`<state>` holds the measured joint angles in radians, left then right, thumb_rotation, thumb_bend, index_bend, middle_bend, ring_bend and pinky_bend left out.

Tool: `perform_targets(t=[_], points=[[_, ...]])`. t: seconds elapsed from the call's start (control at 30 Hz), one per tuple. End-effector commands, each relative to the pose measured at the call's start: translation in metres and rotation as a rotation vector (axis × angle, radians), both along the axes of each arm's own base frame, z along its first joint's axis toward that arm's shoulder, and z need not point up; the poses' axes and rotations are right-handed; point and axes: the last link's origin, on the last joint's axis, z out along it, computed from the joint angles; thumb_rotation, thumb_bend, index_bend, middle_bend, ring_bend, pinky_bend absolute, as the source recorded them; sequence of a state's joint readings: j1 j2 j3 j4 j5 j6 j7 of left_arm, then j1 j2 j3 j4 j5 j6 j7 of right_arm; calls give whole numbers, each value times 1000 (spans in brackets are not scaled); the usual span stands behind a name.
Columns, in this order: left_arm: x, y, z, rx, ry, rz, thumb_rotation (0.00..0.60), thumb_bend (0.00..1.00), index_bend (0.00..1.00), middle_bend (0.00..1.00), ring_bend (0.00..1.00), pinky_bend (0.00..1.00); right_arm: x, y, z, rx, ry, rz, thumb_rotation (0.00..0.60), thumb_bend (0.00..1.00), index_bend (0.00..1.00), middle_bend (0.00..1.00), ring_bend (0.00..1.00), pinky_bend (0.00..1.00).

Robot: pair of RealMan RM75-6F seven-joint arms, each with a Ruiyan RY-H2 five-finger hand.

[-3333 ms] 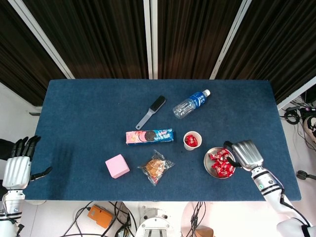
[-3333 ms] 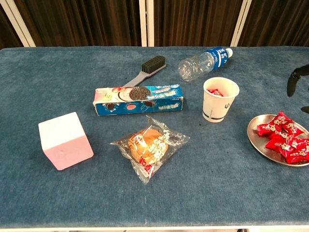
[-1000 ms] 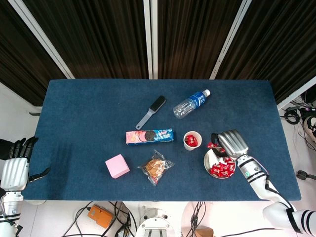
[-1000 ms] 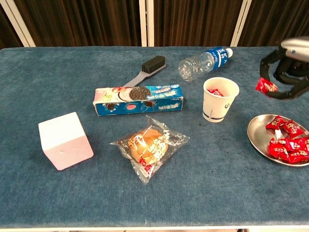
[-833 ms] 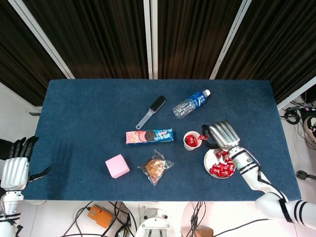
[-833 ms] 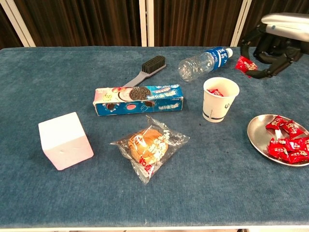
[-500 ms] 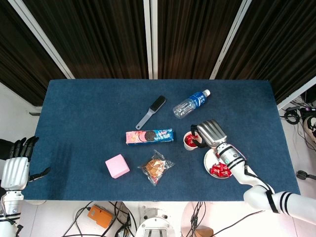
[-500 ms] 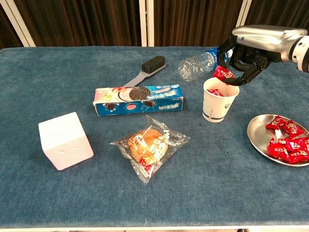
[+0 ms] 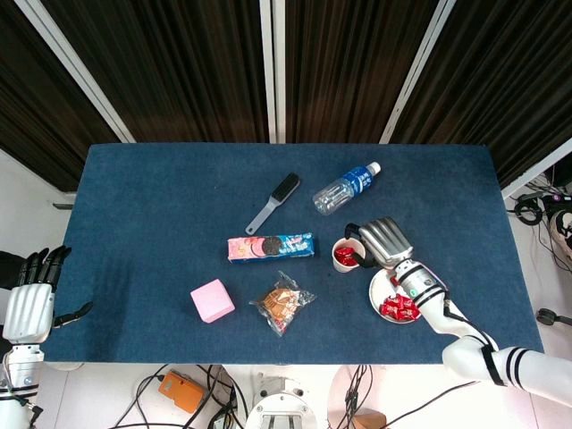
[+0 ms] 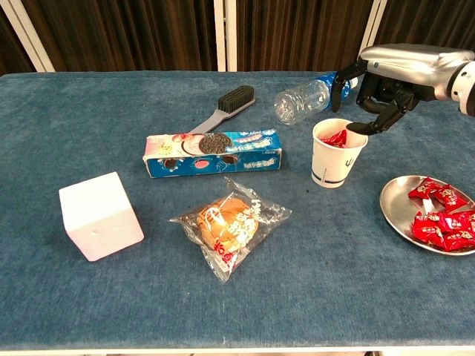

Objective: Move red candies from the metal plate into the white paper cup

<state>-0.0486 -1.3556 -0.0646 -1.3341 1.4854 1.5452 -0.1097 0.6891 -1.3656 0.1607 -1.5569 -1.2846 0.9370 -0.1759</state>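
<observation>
The white paper cup [image 9: 347,255] [image 10: 338,159] stands upright right of centre with red candies [image 10: 337,139] inside. My right hand [image 9: 382,241] [image 10: 386,74] hovers just above and right of the cup's rim, its fingers spread and holding nothing. The metal plate [image 9: 374,295] [image 10: 393,211] lies right of the cup near the front edge and carries several red candies [image 9: 398,308] [image 10: 438,219]. My left hand [image 9: 31,299] hangs off the table's left end, fingers extended, empty; the chest view does not show it.
A plastic bottle [image 9: 344,189] [image 10: 308,96] lies behind the cup. A grey brush [image 9: 275,201], a cookie box [image 9: 270,247], a wrapped snack bag [image 9: 282,304] and a pink cube [image 9: 212,300] sit to the cup's left.
My right hand carried one red candy from the plate up and left over the cup. The candy has left its fingers and now lies in the cup. The left hand stayed put.
</observation>
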Motion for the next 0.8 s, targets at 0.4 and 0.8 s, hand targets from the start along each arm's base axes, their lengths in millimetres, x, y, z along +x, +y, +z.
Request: perform_targets(t=[0.4,0.8], points=[[6,1,0,4,-1,-20,600,20,90,87,0,0,-87,61,53,-81,167,-114,600,471,526,941,1000,1000],[5,-3,2,10,-1,-15,600,20,90,87,0,0,-101,53,16,-9,295,-73,600,464,517,941,1000,1000]])
